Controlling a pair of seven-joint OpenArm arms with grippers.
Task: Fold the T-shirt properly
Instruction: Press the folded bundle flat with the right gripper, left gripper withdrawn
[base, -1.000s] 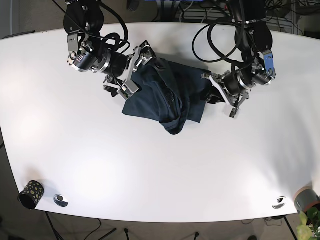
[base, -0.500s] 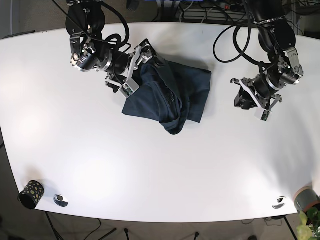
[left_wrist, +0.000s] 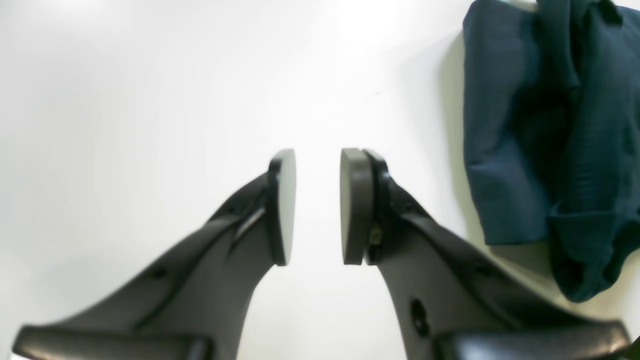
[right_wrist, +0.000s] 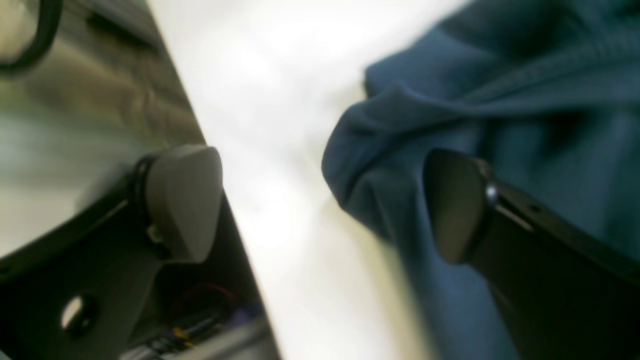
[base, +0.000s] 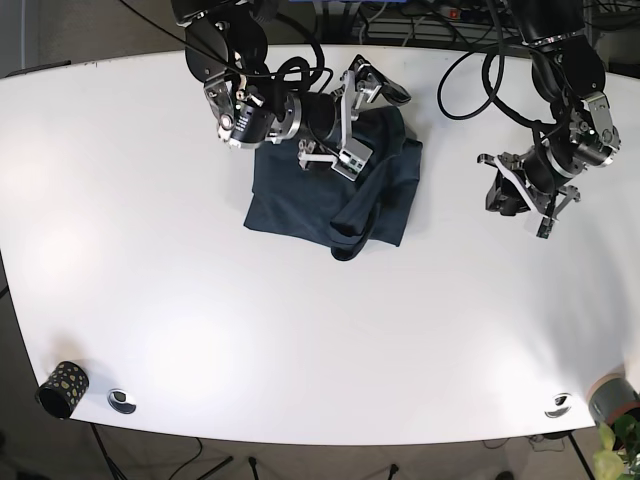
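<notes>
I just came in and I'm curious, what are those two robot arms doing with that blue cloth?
They are folding a dark blue T-shirt on a white table. The shirt lies bunched and partly folded. The right tool is open and hovers over the shirt's top edge, with cloth between its fingers but not pinched. The left tool is off to the side over bare table, slightly open and holding nothing. The fold is not finished yet.

The right wrist view is blurred. There the T-shirt (right_wrist: 500, 125) runs off the right edge. In the base view, the right arm hides its far part.
</notes>
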